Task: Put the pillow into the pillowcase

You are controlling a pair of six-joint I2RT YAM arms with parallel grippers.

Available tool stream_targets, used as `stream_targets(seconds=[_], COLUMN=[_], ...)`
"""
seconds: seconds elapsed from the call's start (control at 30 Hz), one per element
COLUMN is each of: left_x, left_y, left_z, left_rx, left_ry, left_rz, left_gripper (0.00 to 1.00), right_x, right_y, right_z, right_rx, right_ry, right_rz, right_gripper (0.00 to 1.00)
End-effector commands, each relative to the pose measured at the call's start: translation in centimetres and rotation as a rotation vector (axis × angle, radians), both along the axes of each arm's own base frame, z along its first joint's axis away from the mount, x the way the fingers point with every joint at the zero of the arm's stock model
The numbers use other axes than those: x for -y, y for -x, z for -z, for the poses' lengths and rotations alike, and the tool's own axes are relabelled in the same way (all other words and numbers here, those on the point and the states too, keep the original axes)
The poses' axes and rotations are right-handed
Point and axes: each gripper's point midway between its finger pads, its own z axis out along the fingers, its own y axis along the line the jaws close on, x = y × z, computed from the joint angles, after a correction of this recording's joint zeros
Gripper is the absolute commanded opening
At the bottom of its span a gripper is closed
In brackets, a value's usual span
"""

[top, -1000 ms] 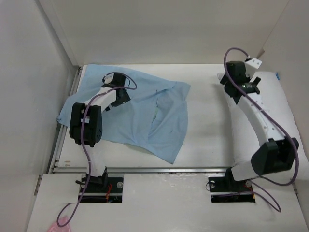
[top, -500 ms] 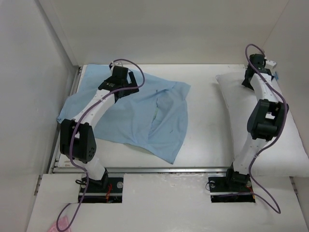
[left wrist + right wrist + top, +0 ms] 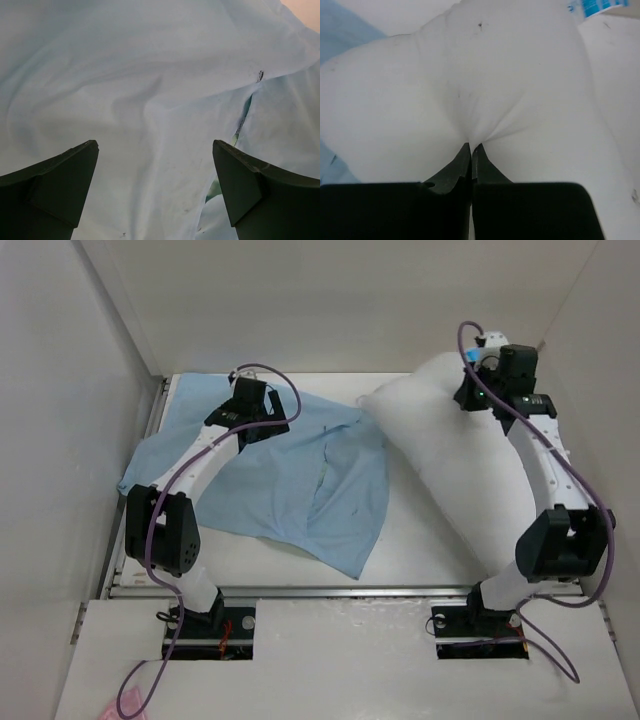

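Pillow (image 3: 430, 445), far edge between clamped right jaws, beside pillowcase (image 3: 280, 480) edge; left jaws wide apart above it.

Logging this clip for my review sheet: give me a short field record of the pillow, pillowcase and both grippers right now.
pillow: white, lying right of the pillowcase, outside it
pillowcase: light blue, rumpled, spread on the table
right gripper: shut, pinching a fold at the pillow's far end
left gripper: open, over the pillowcase's far part, holding nothing
insertion: not started
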Motion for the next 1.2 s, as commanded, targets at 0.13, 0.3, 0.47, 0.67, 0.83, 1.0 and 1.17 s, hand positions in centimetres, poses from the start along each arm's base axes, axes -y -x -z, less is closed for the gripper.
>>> stream_targets(seconds=[0.13,0.3,0.47,0.67,0.83,1.0,1.17], left_x=[0.1,-0.3,4.8,11.1,12.4,12.1,11.0], left_y=[1.6,2.9,5.2,8.0,7.6,7.9,8.4], left_z=[0.1,0.7,1.0,4.3,7.4,10.1,13.0], left_rx=[0.005,-0.011,0.005,-0.033,-0.116,-0.185,-0.259], left_ry=[0.035,0.044,0.037,-0.120,-0.159,-0.201,-0.256], left_rz=[-0.002,-0.016,0.182,0.424,0.447,0.427,0.377], left_gripper=[0.99,0.99,0.99,0.95,0.88,0.80,0.75], right_x=[-5.1,-6.4,-2.8,-3.6,-4.0,-4.0,-3.5], right_y=[2.6,4.3,5.4,6.5,7.1,7.3,7.6], right_z=[1.3,4.3,3.7,1.7,1.7,2.4,2.0], right_rx=[0.074,0.026,0.079,0.121,0.118,0.095,0.110], right_ry=[0.044,-0.063,-0.072,-0.151,-0.162,-0.168,-0.158], right_rz=[-0.204,-0.187,0.087,0.084,0.060,0.066,0.089], right_gripper=[0.00,0.00,0.00,0.00,0.00,0.00,0.00])
